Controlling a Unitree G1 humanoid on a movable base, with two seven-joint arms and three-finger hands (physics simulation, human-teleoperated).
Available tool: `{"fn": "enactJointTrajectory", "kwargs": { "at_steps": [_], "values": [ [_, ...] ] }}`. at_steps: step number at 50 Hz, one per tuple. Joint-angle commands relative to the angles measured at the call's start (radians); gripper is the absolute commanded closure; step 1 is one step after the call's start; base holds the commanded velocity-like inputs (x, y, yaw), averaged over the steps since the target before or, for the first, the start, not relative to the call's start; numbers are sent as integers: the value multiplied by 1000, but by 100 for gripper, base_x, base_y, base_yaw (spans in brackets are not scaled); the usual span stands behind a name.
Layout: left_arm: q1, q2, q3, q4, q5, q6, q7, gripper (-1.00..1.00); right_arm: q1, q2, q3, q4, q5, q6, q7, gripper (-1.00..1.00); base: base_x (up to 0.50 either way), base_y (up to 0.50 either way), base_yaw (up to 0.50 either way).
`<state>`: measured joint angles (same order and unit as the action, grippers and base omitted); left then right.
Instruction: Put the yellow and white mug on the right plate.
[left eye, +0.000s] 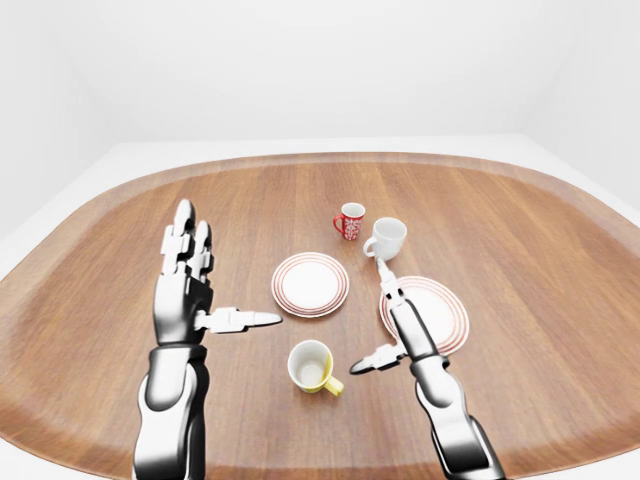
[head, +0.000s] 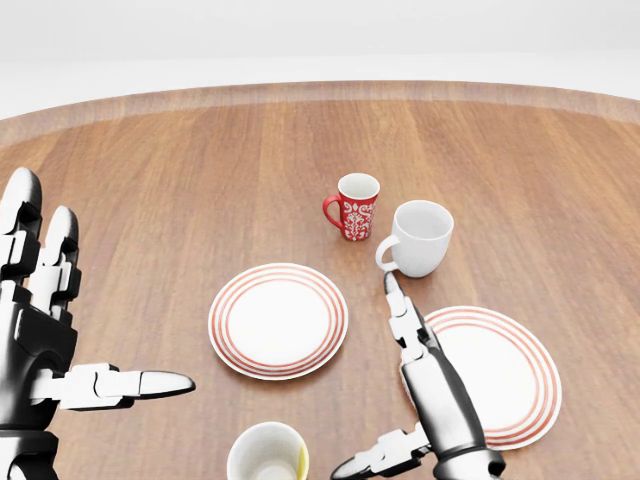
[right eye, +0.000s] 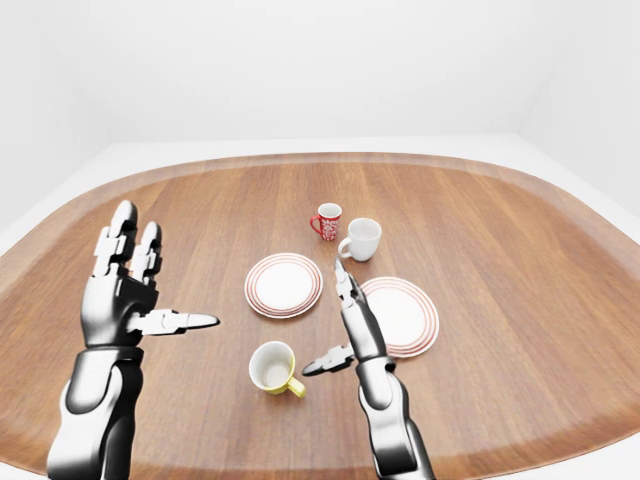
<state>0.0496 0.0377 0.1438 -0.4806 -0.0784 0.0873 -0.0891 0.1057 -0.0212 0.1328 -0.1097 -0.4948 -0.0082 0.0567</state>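
The yellow and white mug (left eye: 313, 366) stands upright on the wooden table, handle to the lower right, near the bottom middle of the left-eye view. The right plate (left eye: 444, 314), white with red rings, lies to its upper right. My right hand (left eye: 381, 315) is open, fingers straight, just right of the mug and over the right plate's left edge, not touching the mug. My left hand (left eye: 215, 280) is open and raised to the left of the mug, thumb pointing right.
A second red-ringed plate (left eye: 311, 284) lies above the mug. A red patterned mug (left eye: 350, 221) and a plain white mug (left eye: 387, 238) stand above the right plate. The oval table's rim (left eye: 320, 158) curves round the top of the view.
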Motion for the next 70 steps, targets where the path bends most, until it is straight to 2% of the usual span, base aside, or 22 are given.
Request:
{"fn": "enactJointTrajectory", "kwargs": {
  "at_steps": [1, 10, 15, 40, 70],
  "values": [
    [-2, 1, 3, 1, -2, 0, 0, -100, 16, 4, 38, 53, -33, -42, -30, -100, 0, 0, 0],
    [-3, 2, 5, 0, -5, 0, 0, -100, 17, 5, 51, 72, -45, -53, -38, -100, 0, 0, 0],
    [-2, 1, 2, 1, -2, 0, 1, -100, 14, 7, 62, 117, -57, -79, -57, -100, 0, 0, 0],
    [0, 1, 5, -12, -4, 0, -1, -100, -36, 40, 106, 326, -97, -79, -142, -100, 0, 0, 0],
    [8, -2, 0, -31, -1, 0, -5, -100, -130, 97, 121, 564, -144, -79, -218, -100, 0, 0, 0]
  ]
}}
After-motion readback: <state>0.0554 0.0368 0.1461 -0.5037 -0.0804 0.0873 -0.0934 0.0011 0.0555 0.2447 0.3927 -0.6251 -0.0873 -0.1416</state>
